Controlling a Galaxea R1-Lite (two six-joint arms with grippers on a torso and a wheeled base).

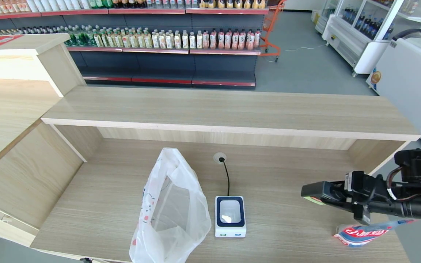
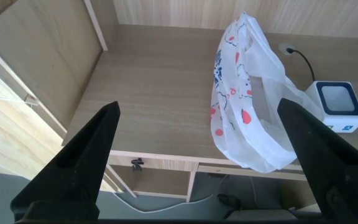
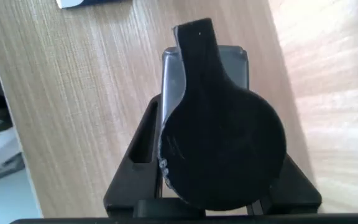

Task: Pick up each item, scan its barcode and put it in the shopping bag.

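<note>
Wide-set, the left pincer (image 2: 197, 107) hangs with its two black fingers (image 2: 79, 162) far apart, above the front edge of the surface (image 1: 291, 197), the shopping bag (image 2: 247, 112) lying just past it. At the right edge of the head view, a little below mid-height, the right pincer (image 1: 308, 193) points toward the frame's centre over the surface. A black rounded form fills the middle of the right wrist view, and this pincer is partly closed, holding something. The pale wood surface spans the lower half of the head view, with a raised ledge (image 1: 232, 109) across the middle. Shelves (image 1: 159, 40) of bottles run along the top. The white, translucent shopping bag, marked with red and blue, slumps open-mouthed at lower centre-left. Just beside it, at lower centre, the scanner (image 1: 230, 216) lies flat, white with a dark blue frame round its window. A red, white and blue packet (image 1: 362, 233) lies in the lower right corner, partly under the right arm. A black cable (image 1: 227, 179) runs up from the scanner to a round hole (image 1: 220, 157).
</note>
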